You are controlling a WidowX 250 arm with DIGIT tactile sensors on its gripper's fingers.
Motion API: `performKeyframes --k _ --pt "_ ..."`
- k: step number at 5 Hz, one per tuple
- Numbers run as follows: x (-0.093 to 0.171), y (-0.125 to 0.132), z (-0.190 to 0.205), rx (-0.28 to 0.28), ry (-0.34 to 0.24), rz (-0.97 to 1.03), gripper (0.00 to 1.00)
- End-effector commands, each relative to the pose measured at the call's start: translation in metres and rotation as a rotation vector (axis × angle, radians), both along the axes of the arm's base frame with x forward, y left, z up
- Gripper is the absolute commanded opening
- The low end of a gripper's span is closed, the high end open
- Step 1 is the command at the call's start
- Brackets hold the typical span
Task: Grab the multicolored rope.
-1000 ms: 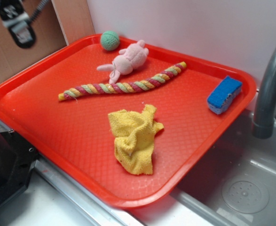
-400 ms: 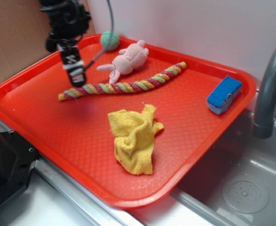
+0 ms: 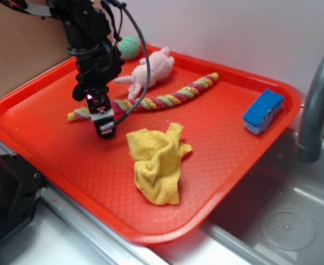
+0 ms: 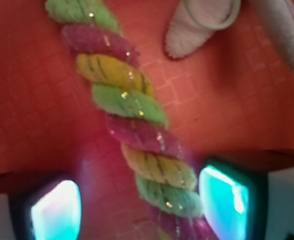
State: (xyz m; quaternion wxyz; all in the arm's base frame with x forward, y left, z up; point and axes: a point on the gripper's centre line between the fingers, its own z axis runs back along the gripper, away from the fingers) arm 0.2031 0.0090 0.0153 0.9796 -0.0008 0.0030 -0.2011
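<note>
The multicolored rope (image 3: 167,99), twisted from yellow, pink-red and pale green strands, lies slantwise across the back half of the red tray (image 3: 68,160). My gripper (image 3: 97,115) is down over the rope's left part, near its frayed left end. In the wrist view the rope (image 4: 131,105) runs between my open fingers, close to the right fingertip (image 4: 226,202) and well apart from the left one. The jaws stand wide and are not closed on it.
A pink plush bunny (image 3: 150,69) lies just behind the rope; part of it shows in the wrist view (image 4: 199,25). A green ball (image 3: 129,47) sits at the tray's back corner. A yellow cloth (image 3: 159,163) lies mid-tray, a blue sponge (image 3: 264,110) at the right. Faucet (image 3: 316,105) and sink (image 3: 283,221) stand to the right.
My gripper has come from the upper left corner down and to the right onto the rope's left part. The rope and the other things have not moved.
</note>
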Motion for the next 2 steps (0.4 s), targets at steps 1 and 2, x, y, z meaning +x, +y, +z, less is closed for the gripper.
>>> performKeyframes --k 1,2 --pt "-0.032 -0.005 -0.010 -0.025 0.024 -0.009 0.00" --pt "-0.045 -0.002 0.000 -0.037 0.040 -0.016 0.00"
